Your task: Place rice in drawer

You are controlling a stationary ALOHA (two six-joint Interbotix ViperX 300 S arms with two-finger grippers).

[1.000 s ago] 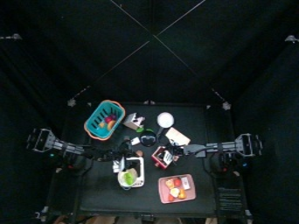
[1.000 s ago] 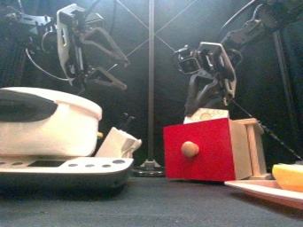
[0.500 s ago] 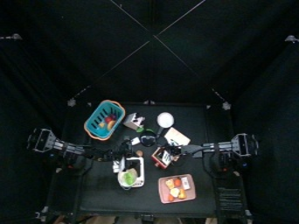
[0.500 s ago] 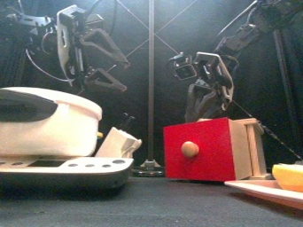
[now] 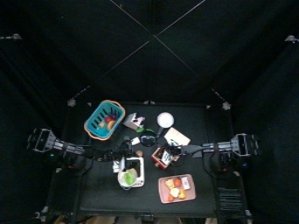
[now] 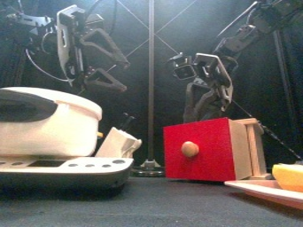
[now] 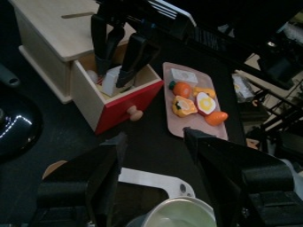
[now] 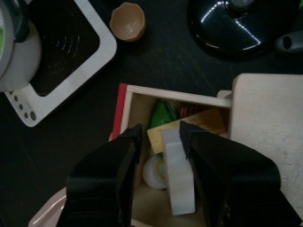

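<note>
The red-fronted drawer stands pulled out of its wooden box at the table's middle right. In the right wrist view my right gripper is open around a white piece of rice and reaches down into the open drawer, which holds a green and yellow item. The left wrist view shows the same gripper with the rice inside the drawer. My left gripper is open and empty, held high at the left.
A white pot on a toy stove stands front left. A plate of food lies to the drawer's right. A teal basket is at the back left. A brown bowl and a black pan lid are close by.
My right gripper has come down and slightly left with the rice, from above the drawer into it. The left arm has not moved.
</note>
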